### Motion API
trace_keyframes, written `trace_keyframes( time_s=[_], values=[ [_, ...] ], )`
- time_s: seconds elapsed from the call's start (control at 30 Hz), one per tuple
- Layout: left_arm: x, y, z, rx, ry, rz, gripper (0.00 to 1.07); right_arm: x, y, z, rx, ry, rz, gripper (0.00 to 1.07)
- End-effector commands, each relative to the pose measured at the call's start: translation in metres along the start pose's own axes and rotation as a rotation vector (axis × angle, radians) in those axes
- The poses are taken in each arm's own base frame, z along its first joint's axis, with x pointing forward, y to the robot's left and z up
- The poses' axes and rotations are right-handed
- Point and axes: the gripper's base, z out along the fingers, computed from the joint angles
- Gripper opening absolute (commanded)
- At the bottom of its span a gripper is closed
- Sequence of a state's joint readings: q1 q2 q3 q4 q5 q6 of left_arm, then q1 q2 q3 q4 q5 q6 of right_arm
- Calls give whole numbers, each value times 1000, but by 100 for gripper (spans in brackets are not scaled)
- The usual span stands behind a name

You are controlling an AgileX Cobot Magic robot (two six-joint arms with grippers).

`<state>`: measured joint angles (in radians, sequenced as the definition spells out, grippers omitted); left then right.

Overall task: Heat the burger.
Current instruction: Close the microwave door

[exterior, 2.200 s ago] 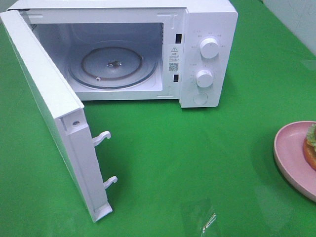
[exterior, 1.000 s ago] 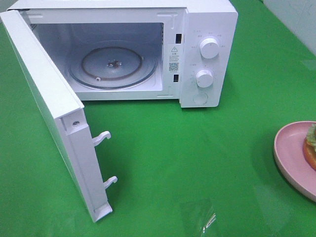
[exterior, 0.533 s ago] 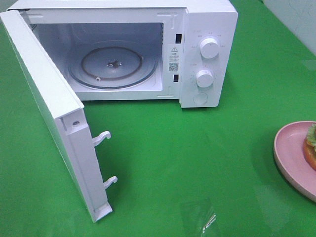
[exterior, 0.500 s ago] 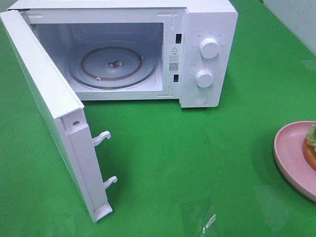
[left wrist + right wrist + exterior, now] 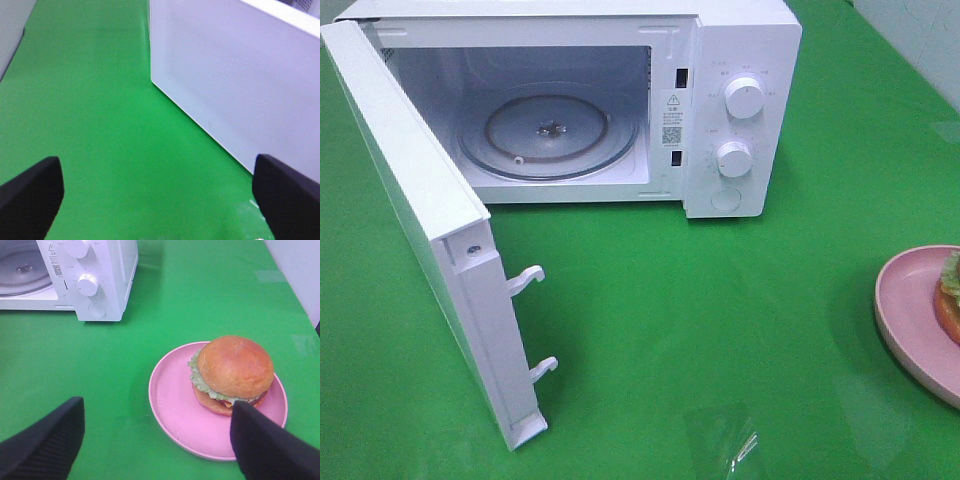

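Nothing shifted in the high view since earlier frames; burger point(image 5: 234, 372) on pink plate point(image 5: 172, 410) at four o'clock from open microwave point(image 5: 740, 110); both pincers, left point(image 5: 157, 192) and right point(image 5: 157, 440), spread wide, empty; best straddle bun squarely, squeeze gently.

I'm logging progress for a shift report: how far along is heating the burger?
Done: the white microwave's door stands wide open, and its glass turntable is bare. In hand: nothing is gripped; the right tool hangs open over the green table near the round golden-bun burger, which sits on the pink plate. The left tool is open beside the door. Left: pick up the burger, place it inside, close the door, start heating.
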<state>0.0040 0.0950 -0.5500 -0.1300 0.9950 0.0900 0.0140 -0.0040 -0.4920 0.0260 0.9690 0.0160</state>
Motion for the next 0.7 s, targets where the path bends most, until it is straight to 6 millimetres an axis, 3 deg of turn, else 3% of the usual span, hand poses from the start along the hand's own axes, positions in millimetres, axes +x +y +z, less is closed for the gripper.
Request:
trace_keyframes(
  time_s=[0.03, 0.13, 0.2, 0.27, 0.33, 0.37, 0.4, 0.43, 0.47, 0.7],
  values=[
    [-17, 3, 11, -20, -40, 2, 82, 1, 0, -4, -2, -34, 1, 76],
    [-22, 5, 19, -35, -21, 9, 73, 1, 0, -4, -2, -34, 1, 76],
    [-28, 10, 33, -69, 17, 33, 52, 1, 0, -4, -2, -34, 1, 76],
    [-28, 10, 33, -69, 17, 33, 52, 1, 0, -4, -2, -34, 1, 76],
    [-39, 14, 51, -79, 18, 36, 19, 1, 0, -4, -2, -34, 1, 76],
    [-39, 14, 51, -79, 18, 36, 19, 1, 0, -4, -2, -34, 1, 76],
    [-43, 14, 56, -80, 11, 35, 9, 1, 0, -4, -2, -34, 1, 76],
    [-43, 14, 56, -80, 11, 35, 9, 1, 0, -4, -2, -34, 1, 76],
    [-48, 15, 64, -83, -2, 55, 0, 1, 0, -4, -2, -34, 1, 76],
    [-61, 20, 95, -97, -102, 74, 0, 1, 0, -4, -2, -34, 1, 76]
  ],
)
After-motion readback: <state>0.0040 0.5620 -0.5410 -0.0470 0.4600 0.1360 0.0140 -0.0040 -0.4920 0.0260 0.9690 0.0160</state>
